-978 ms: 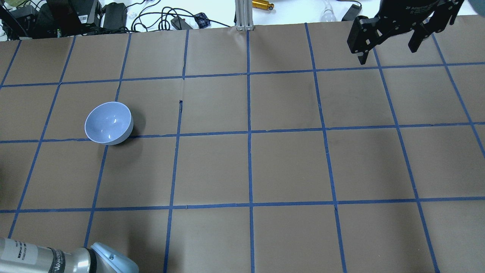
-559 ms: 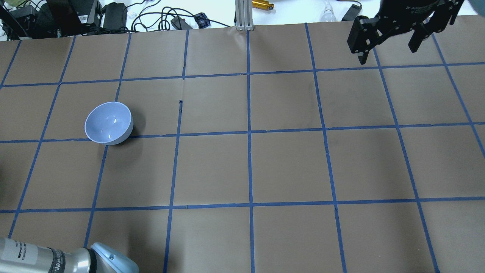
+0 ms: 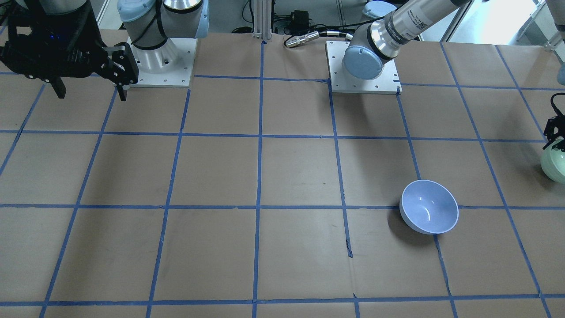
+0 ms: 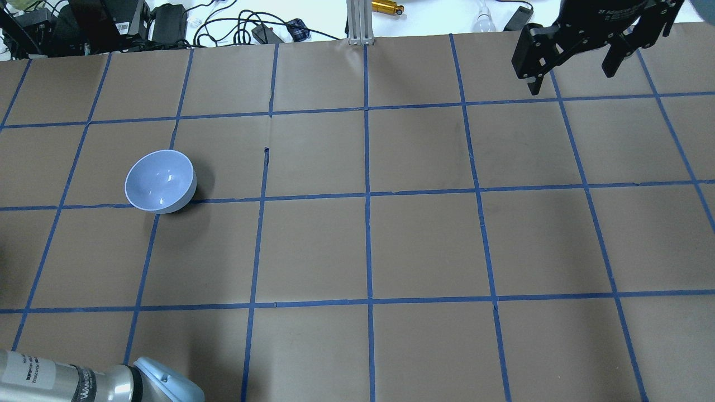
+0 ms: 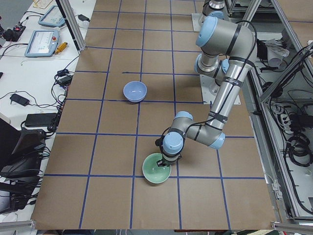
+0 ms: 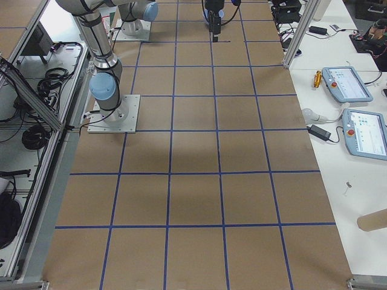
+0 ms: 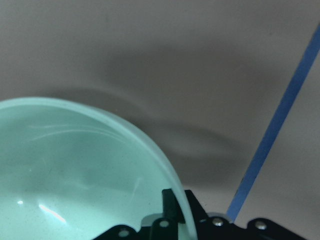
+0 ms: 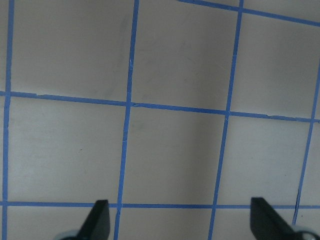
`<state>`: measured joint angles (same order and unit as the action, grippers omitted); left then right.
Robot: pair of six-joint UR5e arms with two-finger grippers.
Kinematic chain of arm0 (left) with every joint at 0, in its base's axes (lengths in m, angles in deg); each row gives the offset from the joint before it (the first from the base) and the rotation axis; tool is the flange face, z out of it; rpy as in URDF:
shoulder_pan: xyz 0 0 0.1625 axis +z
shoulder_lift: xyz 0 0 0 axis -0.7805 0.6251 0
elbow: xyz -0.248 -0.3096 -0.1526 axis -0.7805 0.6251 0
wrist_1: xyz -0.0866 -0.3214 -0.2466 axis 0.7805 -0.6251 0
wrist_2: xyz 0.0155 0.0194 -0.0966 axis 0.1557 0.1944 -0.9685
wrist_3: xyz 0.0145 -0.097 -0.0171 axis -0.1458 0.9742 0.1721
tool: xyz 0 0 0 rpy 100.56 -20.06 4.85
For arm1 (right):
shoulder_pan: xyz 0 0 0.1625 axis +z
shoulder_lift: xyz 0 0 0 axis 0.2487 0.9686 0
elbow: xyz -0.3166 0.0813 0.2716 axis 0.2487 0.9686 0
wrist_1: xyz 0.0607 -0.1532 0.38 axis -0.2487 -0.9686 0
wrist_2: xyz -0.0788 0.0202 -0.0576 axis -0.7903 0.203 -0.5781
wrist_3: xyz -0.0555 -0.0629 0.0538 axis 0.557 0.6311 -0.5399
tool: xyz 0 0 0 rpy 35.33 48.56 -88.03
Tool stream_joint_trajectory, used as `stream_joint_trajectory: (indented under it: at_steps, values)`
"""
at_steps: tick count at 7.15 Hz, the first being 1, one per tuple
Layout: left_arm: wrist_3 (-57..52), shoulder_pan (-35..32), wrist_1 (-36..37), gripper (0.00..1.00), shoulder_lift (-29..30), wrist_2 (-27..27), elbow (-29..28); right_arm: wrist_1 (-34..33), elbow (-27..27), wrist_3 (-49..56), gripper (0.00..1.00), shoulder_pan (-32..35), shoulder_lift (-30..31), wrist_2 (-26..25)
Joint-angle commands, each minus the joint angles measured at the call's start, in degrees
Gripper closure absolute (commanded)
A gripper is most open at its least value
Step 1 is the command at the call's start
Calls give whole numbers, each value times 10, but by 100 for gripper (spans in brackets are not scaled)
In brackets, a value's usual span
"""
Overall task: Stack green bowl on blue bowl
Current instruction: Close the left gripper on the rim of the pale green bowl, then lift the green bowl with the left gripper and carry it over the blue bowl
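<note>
1. Brown paper marked into squares by blue tape covers the table [image 4: 424, 245].
2. At a tape line stands the blue bowl [image 4: 160, 181], upright, mouth up, nothing inside it and nothing touching it.
3. Well apart from the blue bowl, toward the table end on the robot's left, is the green bowl [image 5: 156, 169], outside the overhead view.
4. The left gripper [image 7: 181, 207] has its fingers narrowed onto the green bowl's rim, one finger inside and one outside. That bowl still rests on the paper.
5. Far from the blue bowl, across the table on the robot's right, the right gripper [image 4: 572, 75] hangs above bare paper, fingers spread wide and holding nothing.
</note>
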<state>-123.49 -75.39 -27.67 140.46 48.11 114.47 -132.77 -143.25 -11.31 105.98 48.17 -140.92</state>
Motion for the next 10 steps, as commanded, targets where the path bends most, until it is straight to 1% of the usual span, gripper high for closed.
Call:
stream_joint_trajectory:
  at_steps: [1,2,3,5,6,8,9,10]
  values:
    - [12,-3,0,100,-9,2,-1,0,0,0,0,0,0,0]
    - [25,-6,-1,100,-20,1,-1,0,0,0,0,0,0,0]
    - [28,-13,-34,100,-35,1,-1,0,0,0,0,0,0,0]
    - [33,-48,-61,100,-65,6,-1,0,0,0,0,0,0,0]
    - [62,-78,-73,100,-87,-1,-3,0,0,0,0,0,0,0]
    - [85,-160,-85,100,-127,-14,-4,0,0,0,0,0,0,0]
    - [127,-198,-88,100,-145,-15,-2,0,0,0,0,0,0,0]
    - [178,-247,-112,100,-163,-29,-2,0,0,0,0,0,0,0]
